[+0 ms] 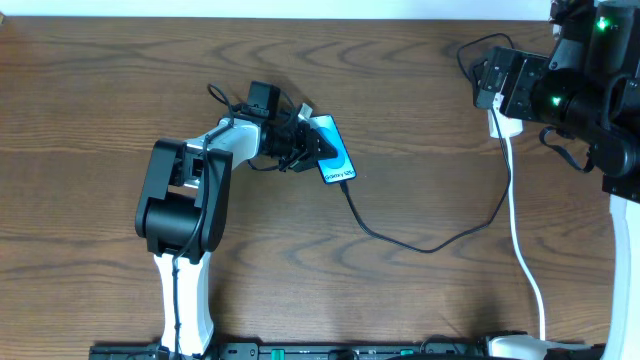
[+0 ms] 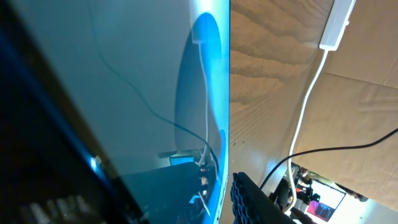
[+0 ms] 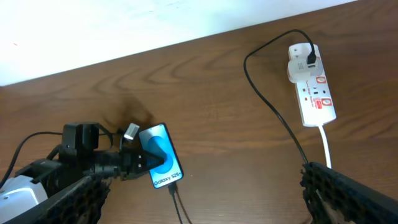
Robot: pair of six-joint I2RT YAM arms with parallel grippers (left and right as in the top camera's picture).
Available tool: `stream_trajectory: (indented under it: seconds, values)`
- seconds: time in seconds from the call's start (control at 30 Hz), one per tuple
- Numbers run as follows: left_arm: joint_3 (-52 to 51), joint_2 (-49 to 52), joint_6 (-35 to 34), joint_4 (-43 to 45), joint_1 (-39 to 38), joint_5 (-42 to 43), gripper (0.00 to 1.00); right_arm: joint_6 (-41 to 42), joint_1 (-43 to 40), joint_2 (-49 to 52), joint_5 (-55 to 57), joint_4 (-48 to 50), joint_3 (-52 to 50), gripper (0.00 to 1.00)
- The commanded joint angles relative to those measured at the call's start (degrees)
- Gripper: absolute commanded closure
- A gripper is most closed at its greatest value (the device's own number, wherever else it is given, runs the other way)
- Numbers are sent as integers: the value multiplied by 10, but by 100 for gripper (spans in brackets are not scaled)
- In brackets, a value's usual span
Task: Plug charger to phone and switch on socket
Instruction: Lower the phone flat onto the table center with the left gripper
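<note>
Left fingers [image 2: 252, 202]: clamped on the phone [image 1: 335, 150], at the middle of the desk [image 1: 100, 100].
Right fingers [image 3: 348, 193]: spread wide, holding nothing.
Charger [image 1: 420, 245]: cable runs from phone's lower end to the socket [image 3: 314, 93], far right side.

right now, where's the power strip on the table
In the right wrist view the white power strip lies at the table's far right, near the back edge, with the charger's white adapter plugged into its far end.
</note>
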Motion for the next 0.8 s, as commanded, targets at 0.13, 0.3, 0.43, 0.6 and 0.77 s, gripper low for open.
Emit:
stream_trajectory:
  seconds: [0.13,0.3,0.43,0.6,0.77]
  values:
    - [-11,23,64,-10,2,-79,67,-7,0,0,-1,-1,2,1]
    - [-11,23,130,-8,-1,-33,67,-7,0,0,-1,-1,2,1]
    - [-11,23,155,-15,1,-45,67,-7,0,0,-1,-1,2,1]
    - [-11,23,156,-39,1,-111,67,-7,0,0,-1,-1,2,1]
    - [-11,23,160,-37,1,-111,67,-7,0,1,-1,0,2,1]
